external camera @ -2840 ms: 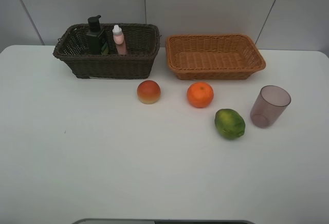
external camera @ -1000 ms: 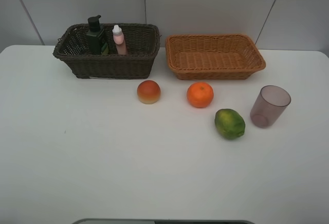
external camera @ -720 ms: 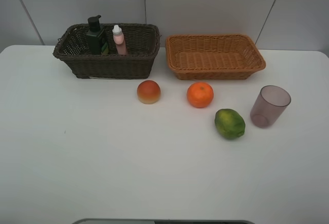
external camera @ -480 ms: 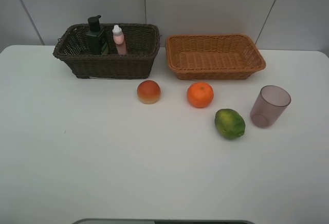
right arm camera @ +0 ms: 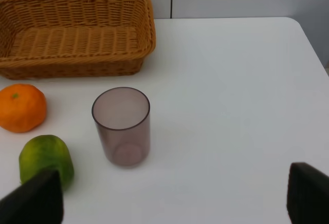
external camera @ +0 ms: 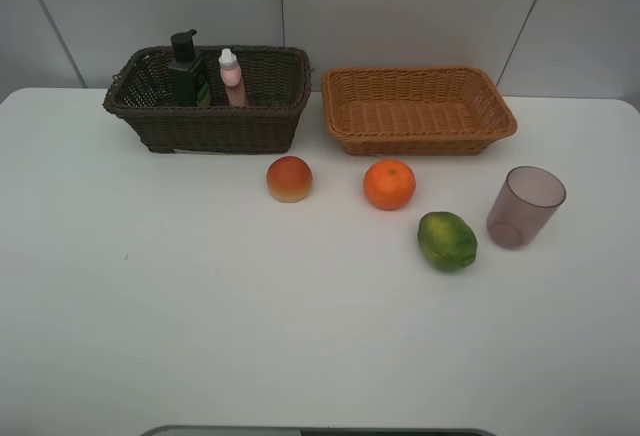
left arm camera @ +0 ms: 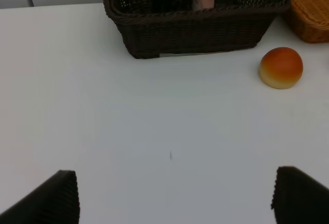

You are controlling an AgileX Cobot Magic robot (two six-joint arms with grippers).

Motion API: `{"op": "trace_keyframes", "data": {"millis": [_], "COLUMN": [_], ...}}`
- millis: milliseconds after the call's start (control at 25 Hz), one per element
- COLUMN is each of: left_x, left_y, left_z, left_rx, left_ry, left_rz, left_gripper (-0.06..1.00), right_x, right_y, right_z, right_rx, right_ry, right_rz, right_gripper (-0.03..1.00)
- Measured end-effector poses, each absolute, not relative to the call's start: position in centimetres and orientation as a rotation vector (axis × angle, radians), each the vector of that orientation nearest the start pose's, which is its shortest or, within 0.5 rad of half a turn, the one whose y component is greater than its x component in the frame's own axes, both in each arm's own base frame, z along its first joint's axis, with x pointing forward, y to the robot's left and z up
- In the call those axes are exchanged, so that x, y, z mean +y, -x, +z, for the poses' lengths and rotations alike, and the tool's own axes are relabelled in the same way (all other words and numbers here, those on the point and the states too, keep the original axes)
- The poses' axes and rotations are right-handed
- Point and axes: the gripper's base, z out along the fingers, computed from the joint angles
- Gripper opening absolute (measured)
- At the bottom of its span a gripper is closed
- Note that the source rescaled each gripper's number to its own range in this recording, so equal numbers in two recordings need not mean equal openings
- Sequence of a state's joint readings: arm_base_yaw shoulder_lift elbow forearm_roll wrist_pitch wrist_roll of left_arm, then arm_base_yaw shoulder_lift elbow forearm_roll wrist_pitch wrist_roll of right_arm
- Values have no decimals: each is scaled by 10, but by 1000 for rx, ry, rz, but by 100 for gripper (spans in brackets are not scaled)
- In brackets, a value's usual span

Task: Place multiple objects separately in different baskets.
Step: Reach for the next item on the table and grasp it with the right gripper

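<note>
The dark brown basket [external camera: 206,122] holds an upright dark green pump bottle [external camera: 186,71] and a pink white-capped bottle [external camera: 232,78]. The orange-tan basket [external camera: 418,134] stands empty to its right. On the white table in front lie a red-yellow peach-like fruit [external camera: 289,178], an orange [external camera: 389,184], a green citrus fruit [external camera: 447,241] and an upright purple cup [external camera: 525,206]. Neither arm shows in the high view. My left gripper [left arm camera: 172,196] is open above bare table, well short of the peach [left arm camera: 280,68]. My right gripper [right arm camera: 172,198] is open, short of the cup [right arm camera: 122,126].
The table [external camera: 200,306] ends at a grey panelled wall behind the baskets. Its right edge [right arm camera: 308,39] lies beyond the cup in the right wrist view. A small dark speck [left arm camera: 170,155] marks the table before the left gripper.
</note>
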State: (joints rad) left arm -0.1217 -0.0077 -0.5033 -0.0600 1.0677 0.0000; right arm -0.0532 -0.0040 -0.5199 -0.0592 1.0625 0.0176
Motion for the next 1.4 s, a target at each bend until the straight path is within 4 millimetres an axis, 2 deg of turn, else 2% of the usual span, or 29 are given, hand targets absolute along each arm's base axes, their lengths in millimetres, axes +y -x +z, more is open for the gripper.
{"op": "trace_keyframes", "data": {"millis": [480,640,840,880,1080,1200,1400], "left_x": [-4,-4,-4,-4,-4,-4,-4], "left_y": [7,7,7,7,7,7,7], "left_z": [278,278,278,278,278,278,278], "left_rx": [2038,2038,2038,2038,2038,2038,2038], "left_ry": [-128,-128,-128,-128,-128,-128,-128], "left_rz": [-148,-148,-148,-148,-148,-148,-148], "left_gripper": [95,95,95,95,95,95,95], "right_x": [-4,-5,-6,-6,-7,-8,16], "right_y": [8,-9,-50,-73,-132,-169,-218], "right_z": [283,283,285,293,303,299,292], "right_rx": [2025,2129,2320,2345,2442,2539,2638], "right_ry": [-75,-75,-74,-76,-86,-85,75], "right_rz": [-93,-93,-78,-49,-16,-12,31], "right_gripper": [89,89,89,89,89,89,89]}}
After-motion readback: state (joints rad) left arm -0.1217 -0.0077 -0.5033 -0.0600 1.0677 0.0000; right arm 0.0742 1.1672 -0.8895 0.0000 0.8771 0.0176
